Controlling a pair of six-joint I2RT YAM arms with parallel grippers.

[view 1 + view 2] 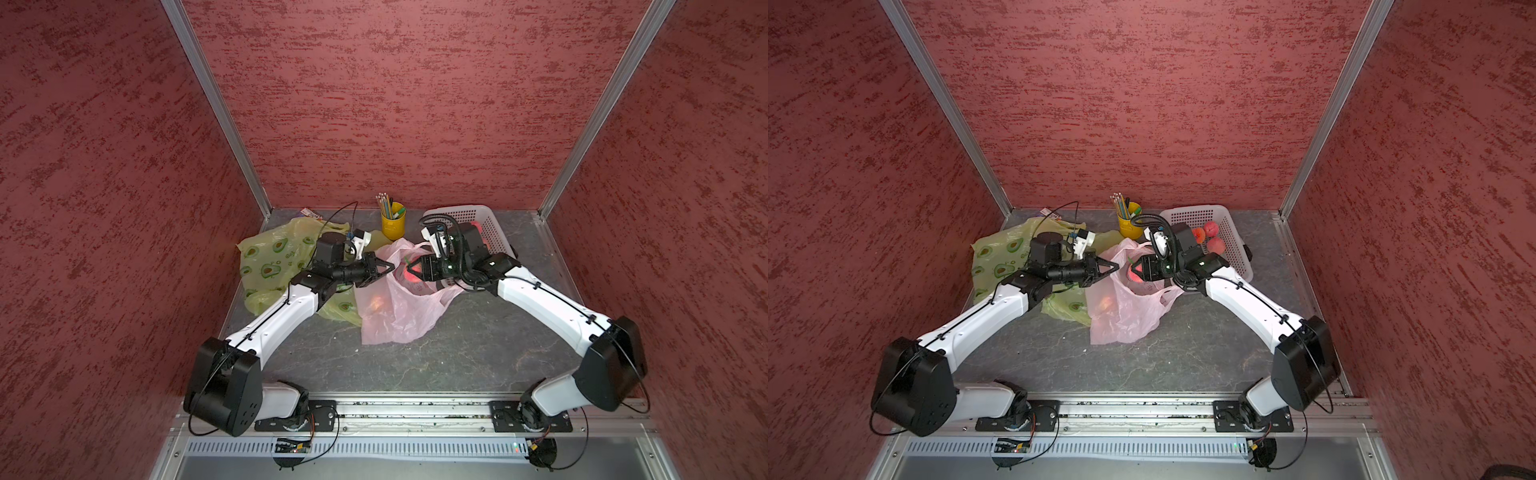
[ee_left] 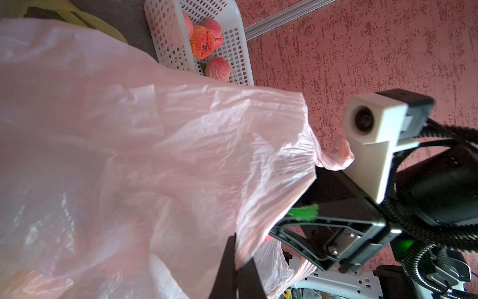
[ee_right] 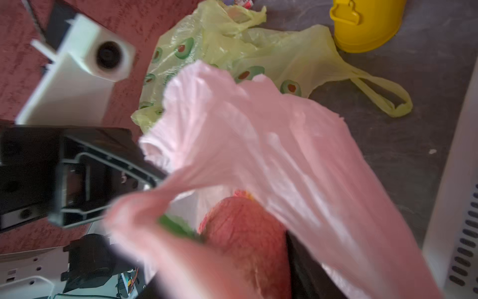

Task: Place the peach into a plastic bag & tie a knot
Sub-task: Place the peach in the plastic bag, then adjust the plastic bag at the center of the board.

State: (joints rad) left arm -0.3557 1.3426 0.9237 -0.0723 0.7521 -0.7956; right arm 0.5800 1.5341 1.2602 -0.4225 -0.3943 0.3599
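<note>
left gripper (image 1: pixel 390 266): jaws together, pinching a fold of the pink bag (image 1: pixel 395 320) at its mouth edge and lifting that side off the table (image 1: pixel 457 353). the left wrist view shows the film caught between the dark fingers (image 2: pixel 227 259).

right gripper (image 1: pixel 413 270): jaws part-way apart and clamped on the peach (image 3: pixel 243 233), a green leaf beside it. the peach sits right at the bag's mouth, partly under the pink film and not yet down in the bag.

an orange patch shows through the lower bag wall in both top views; cannot tell what it is.

handling, as judged:
- the peach looks round, light and textured, probably a model fruit. a grip across its widest part should hold, though it could roll on release.
- the bag is thin, limp and slippery. it collapses when let go and may tear if yanked.
- best holds are the handle loops and the gathered rim, not the flat wall.

nearby: more peaches (image 1: pixel 1210 228) in the white basket (image 1: pixel 1187 210), the avocado-print bag (image 1: pixel 266 253) and the yellow pencil cup (image 1: pixel 392 226).
</note>
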